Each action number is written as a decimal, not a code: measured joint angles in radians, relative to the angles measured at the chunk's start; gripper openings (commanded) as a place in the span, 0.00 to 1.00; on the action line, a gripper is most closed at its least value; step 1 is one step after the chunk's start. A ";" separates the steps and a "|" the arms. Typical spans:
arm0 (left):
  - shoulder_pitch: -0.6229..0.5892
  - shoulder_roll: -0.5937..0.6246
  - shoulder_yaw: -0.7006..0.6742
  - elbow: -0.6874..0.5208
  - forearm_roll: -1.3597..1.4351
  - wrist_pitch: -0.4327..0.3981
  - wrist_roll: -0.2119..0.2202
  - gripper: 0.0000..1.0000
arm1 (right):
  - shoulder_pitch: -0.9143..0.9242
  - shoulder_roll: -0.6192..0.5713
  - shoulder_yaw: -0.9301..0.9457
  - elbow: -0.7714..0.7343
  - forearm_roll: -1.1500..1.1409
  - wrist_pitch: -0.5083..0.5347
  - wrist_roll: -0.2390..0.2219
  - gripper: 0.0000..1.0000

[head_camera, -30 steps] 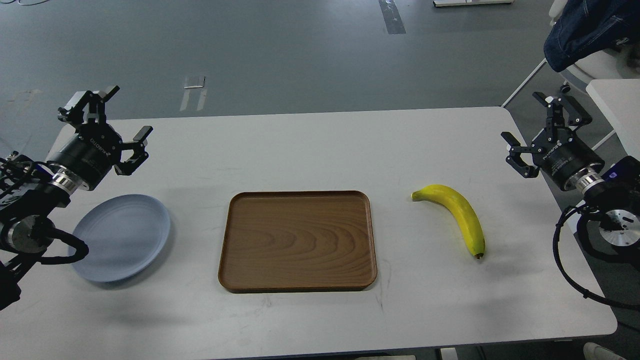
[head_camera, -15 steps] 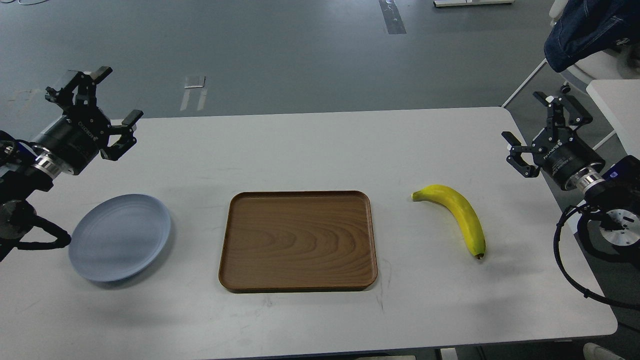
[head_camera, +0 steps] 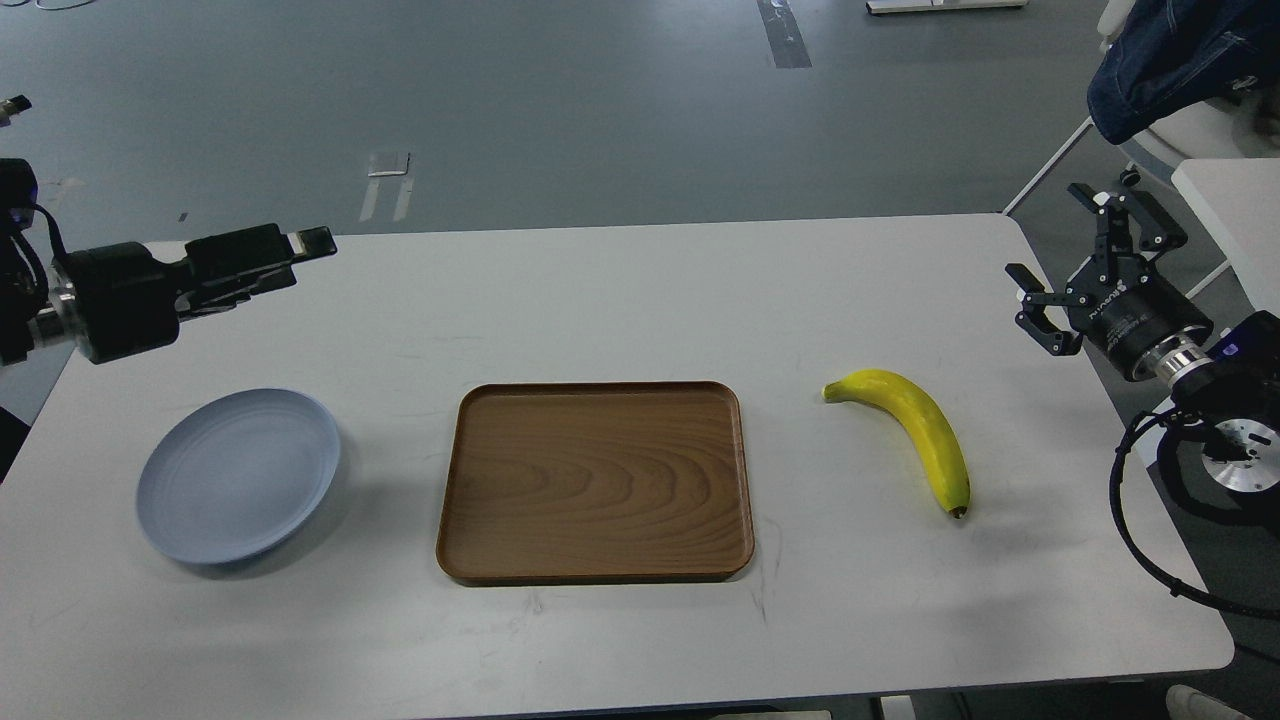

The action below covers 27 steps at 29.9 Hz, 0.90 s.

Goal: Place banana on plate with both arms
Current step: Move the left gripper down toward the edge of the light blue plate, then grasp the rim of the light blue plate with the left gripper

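The yellow banana (head_camera: pixel 918 425) lies on the white table (head_camera: pixel 620 300) at the right, its dark tip toward the front. The pale blue-grey plate (head_camera: pixel 238 475) sits at the front left, with nothing on it. My left gripper (head_camera: pixel 300 245) hovers over the back left of the table, behind the plate, pointing right. It is seen side-on, so its fingers cannot be told apart. My right gripper (head_camera: pixel 1045 232) is open and empty at the right table edge, behind and to the right of the banana.
A brown wooden tray (head_camera: pixel 595 480) lies in the middle of the table between plate and banana. A chair with dark blue cloth (head_camera: pixel 1170 60) and a second white table stand at the far right. Grey floor lies beyond.
My left arm has swung and turned: its gripper, open and pointing up-right before, now points right, side-on. The right gripper, banana and plate have hardly moved.
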 measured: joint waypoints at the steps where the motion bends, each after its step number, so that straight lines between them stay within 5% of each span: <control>1: 0.000 0.012 0.004 0.000 0.058 0.000 0.000 1.00 | 0.000 0.000 0.000 0.000 0.000 0.000 0.000 1.00; 9: 0.032 0.082 0.137 0.036 0.336 0.133 0.000 1.00 | -0.001 0.001 0.000 0.005 -0.001 0.000 0.000 1.00; 14: 0.037 0.061 0.250 0.164 0.324 0.200 0.000 1.00 | -0.001 -0.009 0.001 0.008 0.000 0.000 0.000 1.00; 27: 0.128 -0.065 0.314 0.429 0.167 0.243 0.000 0.99 | 0.000 -0.022 0.001 0.008 -0.001 0.000 0.000 1.00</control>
